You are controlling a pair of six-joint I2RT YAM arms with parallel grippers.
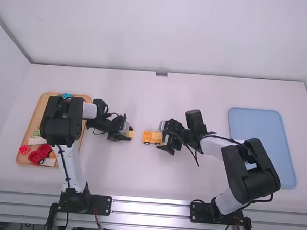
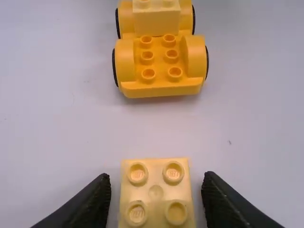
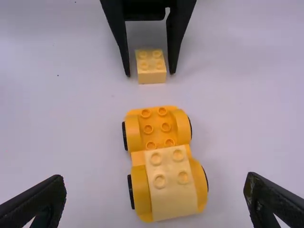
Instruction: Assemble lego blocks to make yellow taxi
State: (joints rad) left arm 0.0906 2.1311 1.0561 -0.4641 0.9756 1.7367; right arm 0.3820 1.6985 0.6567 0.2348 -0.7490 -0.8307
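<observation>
In the high view my left gripper (image 1: pixel 126 130) is low over the table, left of the yellow wheeled base (image 1: pixel 152 137); my right gripper (image 1: pixel 163 140) is at the base's right end. A pale yellow block (image 2: pixel 156 192) lies between the parted fingers of my left gripper (image 2: pixel 156 192), with a gap on each side. Farther off is the wheeled base (image 2: pixel 160 66), bearing a pale block (image 2: pixel 156 16) on one end. The right wrist view has my right gripper (image 3: pixel 155 190) wide apart around that loaded end, touching neither side of the base (image 3: pixel 154 128).
At the left, partly under the left arm, is a wooden tray (image 1: pixel 34 119) with red, green and blue pieces. A blue tray (image 1: pixel 262 127) lies at the right, the right arm's elbow over its lower part.
</observation>
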